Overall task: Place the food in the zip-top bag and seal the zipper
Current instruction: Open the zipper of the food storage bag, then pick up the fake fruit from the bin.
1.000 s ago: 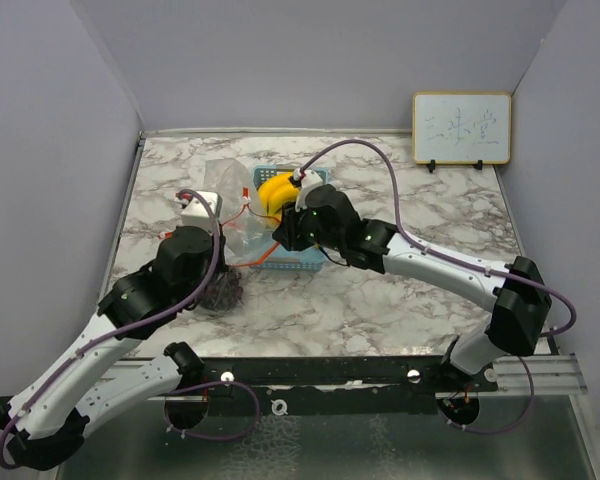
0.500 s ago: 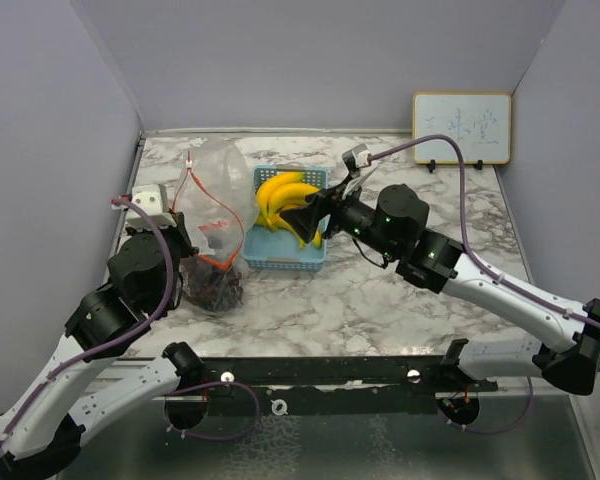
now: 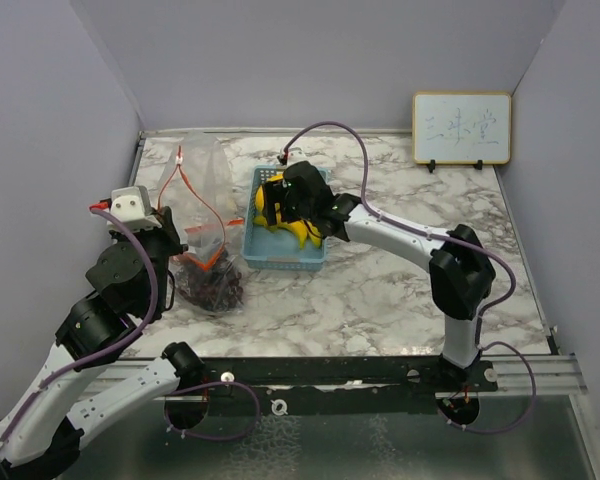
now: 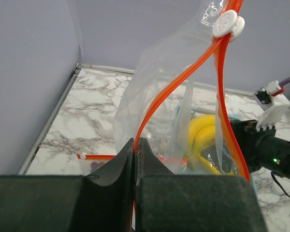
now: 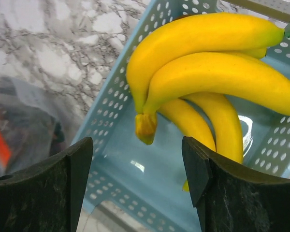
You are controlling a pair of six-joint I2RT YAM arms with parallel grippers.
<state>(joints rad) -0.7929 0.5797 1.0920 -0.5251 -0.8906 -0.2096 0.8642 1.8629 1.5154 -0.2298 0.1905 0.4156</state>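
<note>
A bunch of yellow bananas lies in the blue mesh basket; it also shows from above. My right gripper is open well above the basket floor, with the bananas' stem end between and ahead of the fingers. My left gripper is shut on the orange zipper rim of the clear zip-top bag, holding it upright and open left of the basket. Dark purple grapes lie in the bag's bottom. The red fruit and the magenta vegetable are not visible.
The zipper's white slider sits at the top of the raised rim. A small whiteboard stands at the back right. Grey walls close in the left, back and right of the marble table.
My right gripper pulled back to the right, then came down over the basket and bananas again. My left arm shifted left and the bag now stands taller, its mouth up.
</note>
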